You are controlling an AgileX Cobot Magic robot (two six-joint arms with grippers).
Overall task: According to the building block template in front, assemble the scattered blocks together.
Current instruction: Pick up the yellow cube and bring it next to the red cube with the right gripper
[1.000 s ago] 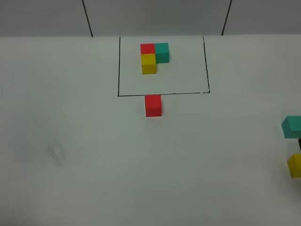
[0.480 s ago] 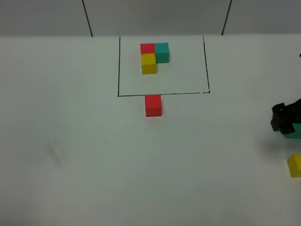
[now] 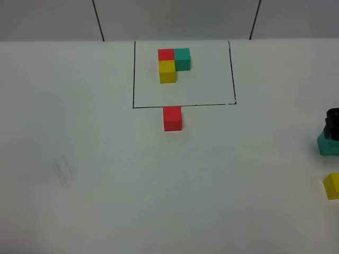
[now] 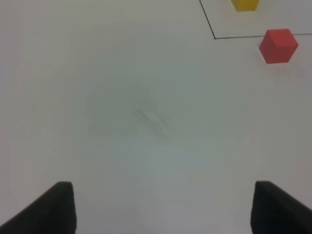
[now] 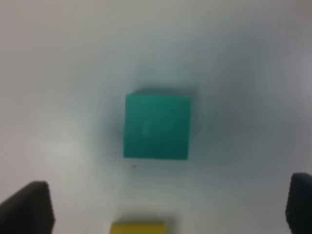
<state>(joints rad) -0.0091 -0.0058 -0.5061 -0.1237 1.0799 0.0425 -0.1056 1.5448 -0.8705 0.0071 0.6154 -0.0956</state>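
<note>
Wide open at the right pincer [image 5: 163, 207], with nothing gripped and a dark fingertip [image 5: 27, 207] on each side. Just ahead of the gap, flat on the counter [image 5: 63, 63]: the teal cube [image 5: 156, 126], apart from both tips, with white surface showing along all four of its edges. Closer to the wrist, cut off by the picture's rim: the yellow cube [image 5: 139, 227], not touching the teal one.

From the high camera, the right pincer [image 3: 332, 123] as a black shape at the far right edge, over the rear of the teal cube [image 3: 327, 145] and hiding part of it; touching or not, cannot tell. Toward the front, the yellow cube [image 3: 332, 185], near, with a strip of counter between. Both cut by the right edge of the picture.

Open as well at the left pincer [image 4: 165, 209], nothing between the tips, hanging over bare counter with a faint grey scuff [image 4: 153, 119] ahead.

Out toward the middle, well apart from the right pincer: the red cube [image 3: 172, 118], alone, just outside the near line of the black frame [image 3: 183, 105]. Inside the frame, toward the back: the template [image 3: 172, 63], red at the corner, teal to its right, yellow in front of the red, all joined.

Open white counter [image 3: 106, 185] between the red cube and the right-hand pair, and across the left half. At the back, the counter's far edge against a grey wall [image 3: 175, 18] with two dark vertical seams [image 3: 98, 21].
</note>
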